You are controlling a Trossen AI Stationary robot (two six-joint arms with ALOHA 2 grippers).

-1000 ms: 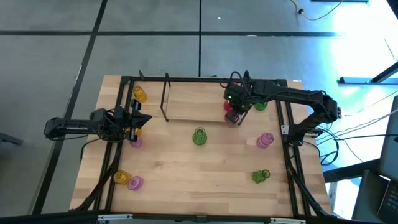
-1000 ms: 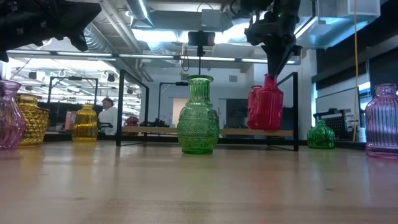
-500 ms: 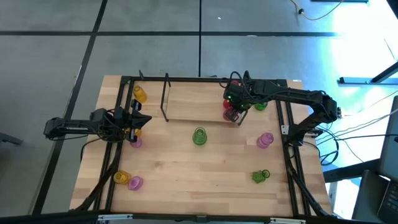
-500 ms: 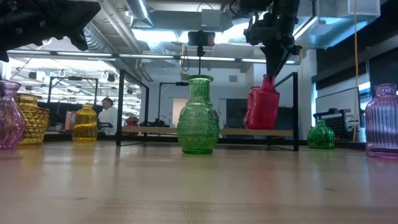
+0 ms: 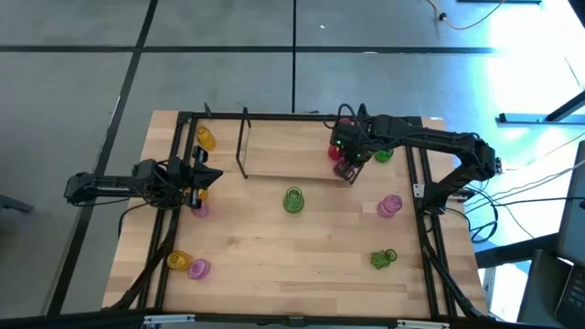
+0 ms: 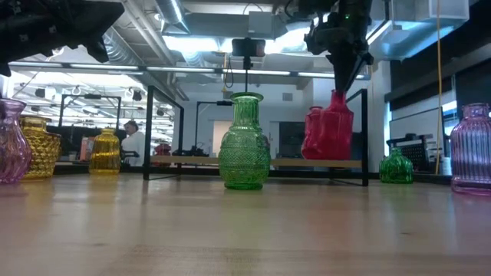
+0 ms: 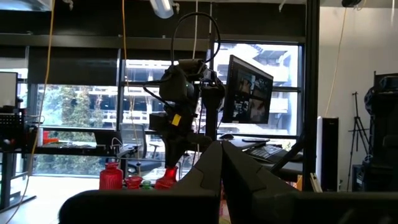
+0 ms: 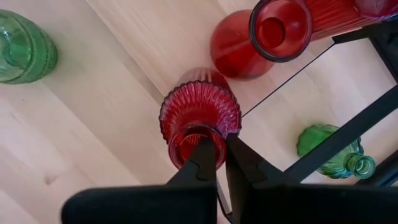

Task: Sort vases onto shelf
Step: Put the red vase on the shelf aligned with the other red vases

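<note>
The red ribbed vase (image 8: 200, 115) stands on the right end of the shelf (image 5: 283, 151), pinched at its rim by the right gripper (image 8: 220, 155), whose fingers are clamped on the glass lip. From table level it appears set down and slightly tilted, close beside another red vase (image 6: 313, 130) already on the shelf. The step in hand looks like the placing of this vase; the next move probably calls for opening the fingers to let go of it where it stands. The right wrist view alone shows the rim grip and a small green vase (image 8: 329, 152) beyond the frame. The overhead view shows the left gripper (image 5: 203, 175), fingers together and empty, waiting well left of the shelf, and the loose vases on the table (image 5: 302, 265).
</note>
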